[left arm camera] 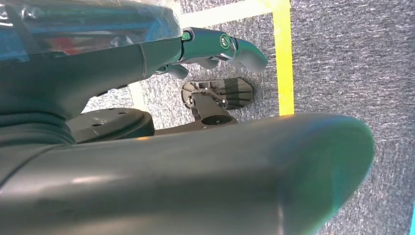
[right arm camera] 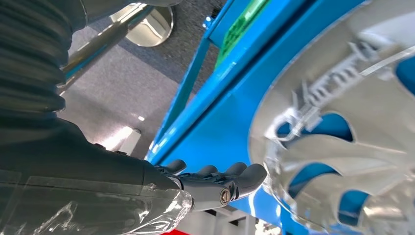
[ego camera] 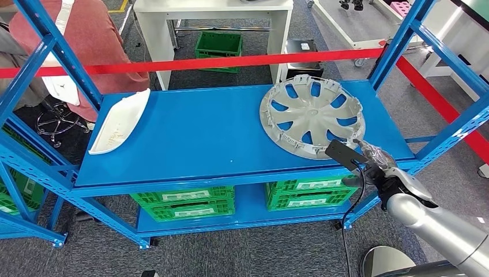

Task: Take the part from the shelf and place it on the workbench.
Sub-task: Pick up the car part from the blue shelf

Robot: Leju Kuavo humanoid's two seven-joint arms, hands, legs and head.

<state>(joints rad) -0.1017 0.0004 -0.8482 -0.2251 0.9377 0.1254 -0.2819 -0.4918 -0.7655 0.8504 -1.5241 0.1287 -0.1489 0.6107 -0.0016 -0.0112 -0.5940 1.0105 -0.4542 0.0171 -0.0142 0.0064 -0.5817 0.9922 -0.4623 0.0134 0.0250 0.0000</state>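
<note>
Right hand (ego camera: 369,157): fingers extended, spread, holding nothing, tips at the near rim of the wheel cover (ego camera: 312,116). Left hand (left arm camera: 215,46): hanging over carpet, fingers apart, unladen. Wheel cover: silver plastic disc, spoked, clip-edged, lying flat on the blue steel shelf (ego camera: 190,135). Risk: thin, smooth rim may skid away when nudged. Far left: white curved trim panel (ego camera: 119,122).

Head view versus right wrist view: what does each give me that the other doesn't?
Head view alone: the white curved plastic panel at the shelf's far left. Right wrist view alone: the fingertips close to the cover's rim, contact unclear. Both: the right hand, the silver spoked wheel cover and the blue metal shelf.
</note>
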